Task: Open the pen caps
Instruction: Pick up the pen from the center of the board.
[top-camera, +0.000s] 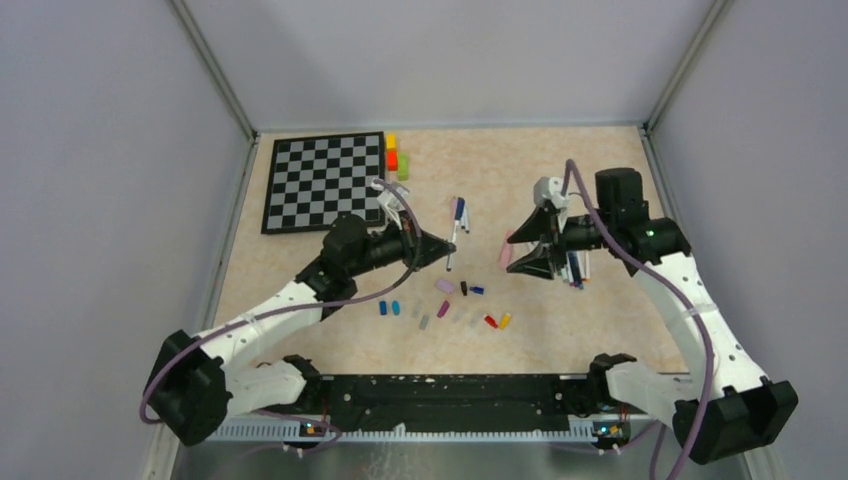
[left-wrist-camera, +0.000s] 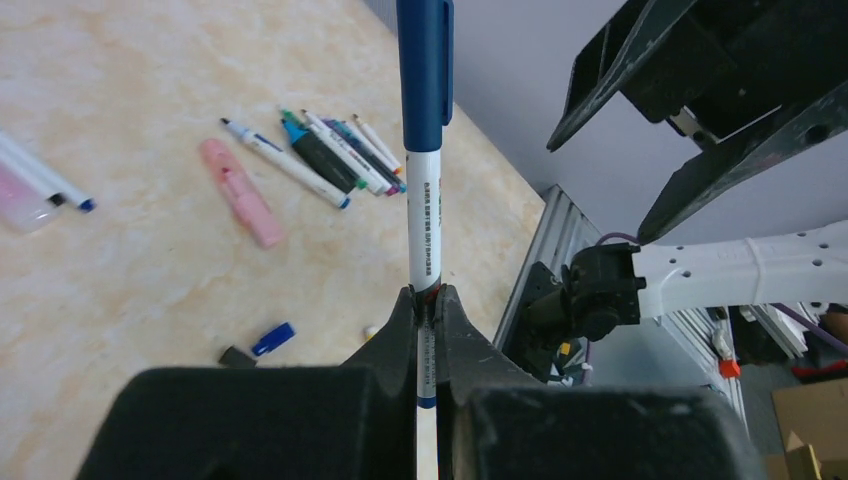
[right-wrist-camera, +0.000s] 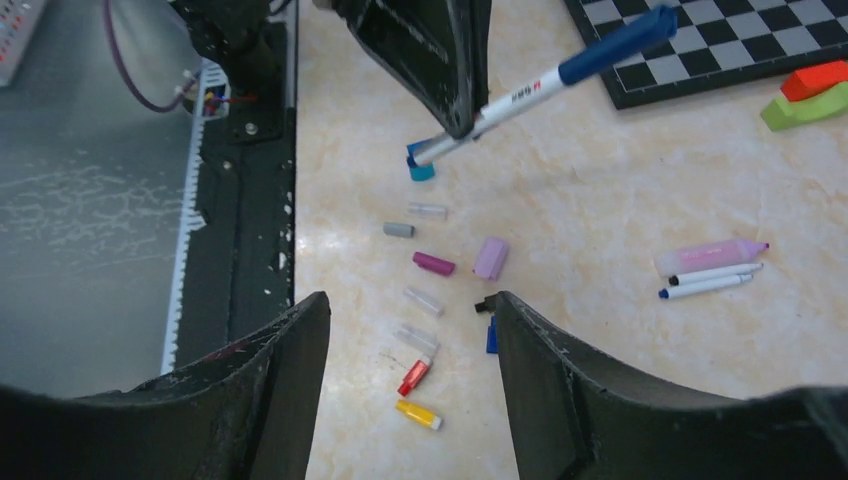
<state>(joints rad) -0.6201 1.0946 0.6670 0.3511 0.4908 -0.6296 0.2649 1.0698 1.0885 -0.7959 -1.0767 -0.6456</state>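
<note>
Beige marbled tabletop (top-camera: 560, 170): L gripper (left-wrist-camera: 427, 295) clamped on thin white-barrelled pen (left-wrist-camera: 424, 220), prob. light, stiff, slick; R gripper (right-wrist-camera: 410, 300) apart, empty; advise pinching blue plastic cap (left-wrist-camera: 424, 70) mid-length.

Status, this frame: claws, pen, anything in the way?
Left claw shut on pen, blue cap on. Right claw open, empty, facing it. Loose caps lie on table below; nothing between claws.

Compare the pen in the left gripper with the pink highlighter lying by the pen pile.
The pen is thin, white-barrelled with a blue cap; the pink highlighter is wider and pink all over. The pen is clamped in the left gripper, off the table; the highlighter lies flat on the table. Both seem capped.
</note>
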